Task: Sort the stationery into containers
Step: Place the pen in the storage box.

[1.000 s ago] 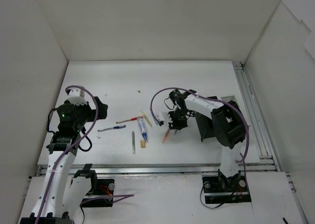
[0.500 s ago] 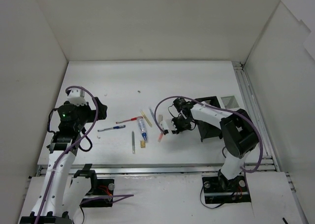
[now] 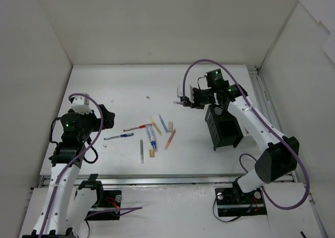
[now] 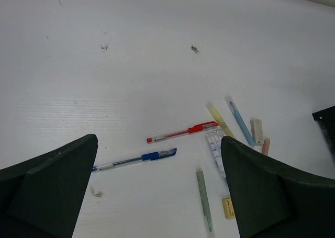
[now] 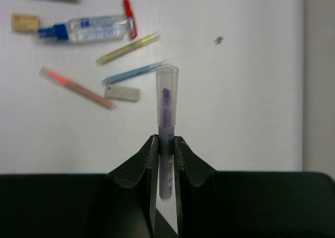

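My right gripper (image 3: 184, 99) is shut on a purple pen with a clear cap (image 5: 166, 104) and holds it above the table, left of the far end of the black mesh organiser (image 3: 225, 129). The other stationery lies in a loose pile at mid-table: red pen (image 3: 137, 127), blue pen (image 3: 119, 136), grey pen (image 3: 141, 150), blue-capped tube (image 3: 152, 136), orange pen (image 3: 170, 139), light blue pen (image 3: 164, 123), yellow pen (image 3: 155, 125). My left gripper (image 3: 107, 116) is open and empty, left of the pile. The white slotted box is hidden.
White walls enclose the table on three sides. A metal rail (image 3: 264, 117) runs along the right edge. In the left wrist view the red pen (image 4: 183, 132), blue pen (image 4: 136, 159) and grey pen (image 4: 205, 199) lie between the fingers. A small eraser (image 3: 152, 153) lies by the tube.
My right gripper rose from the pile holding the purple pen and swung back, beside the organiser's far end. The orange pen stayed on the table. The left arm barely moved.
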